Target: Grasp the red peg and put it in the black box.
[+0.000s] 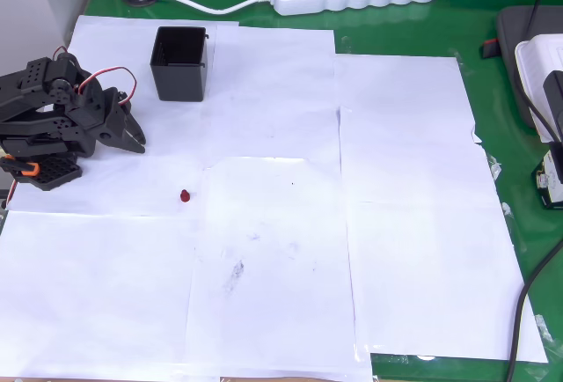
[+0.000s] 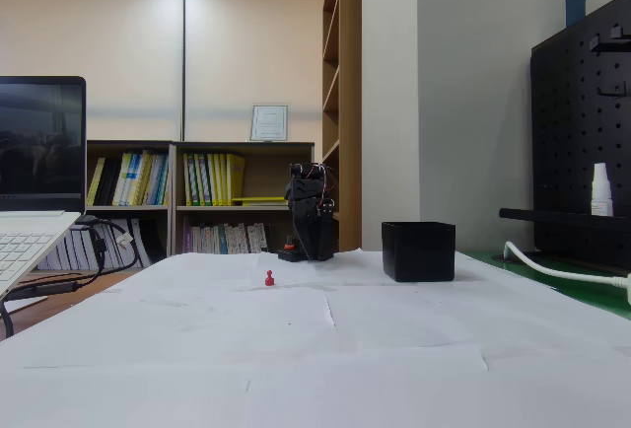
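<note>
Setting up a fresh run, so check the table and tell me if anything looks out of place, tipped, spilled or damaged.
Nothing stands out. The black box stands upright on the white paper sheets. The red peg stands apart from it on the paper, seemingly upright in the fixed view. The gripper is folded back by the arm's base, holding nothing.

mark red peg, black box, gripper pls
red peg [image 1: 185, 195]: overhead view, on its body, lying on the paper.
black box [image 1: 179, 84]: overhead view, on its front wall.
gripper [image 1: 136, 141]: overhead view, midway between its fingertips.
</note>
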Tool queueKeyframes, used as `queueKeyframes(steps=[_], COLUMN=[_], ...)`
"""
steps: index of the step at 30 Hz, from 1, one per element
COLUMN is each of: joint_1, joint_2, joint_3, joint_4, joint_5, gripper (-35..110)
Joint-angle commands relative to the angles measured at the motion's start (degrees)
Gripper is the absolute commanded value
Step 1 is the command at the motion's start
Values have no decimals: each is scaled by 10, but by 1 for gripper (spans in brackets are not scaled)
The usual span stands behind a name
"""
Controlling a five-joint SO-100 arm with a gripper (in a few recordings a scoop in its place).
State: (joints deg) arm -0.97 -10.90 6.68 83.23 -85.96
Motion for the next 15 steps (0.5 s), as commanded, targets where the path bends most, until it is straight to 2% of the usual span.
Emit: queueKeyframes(steps=[1,3,5,10,15], joint_1=[-4,-3,4,15,113], joint_2=[-2,-2,-2,-2,-2], joint_3=[-7,-7,-7,-7,-7], joint_4=[26,23,16,16,14], joint_5=[-10,5,71,69,68], gripper=[0,0,0,0,6])
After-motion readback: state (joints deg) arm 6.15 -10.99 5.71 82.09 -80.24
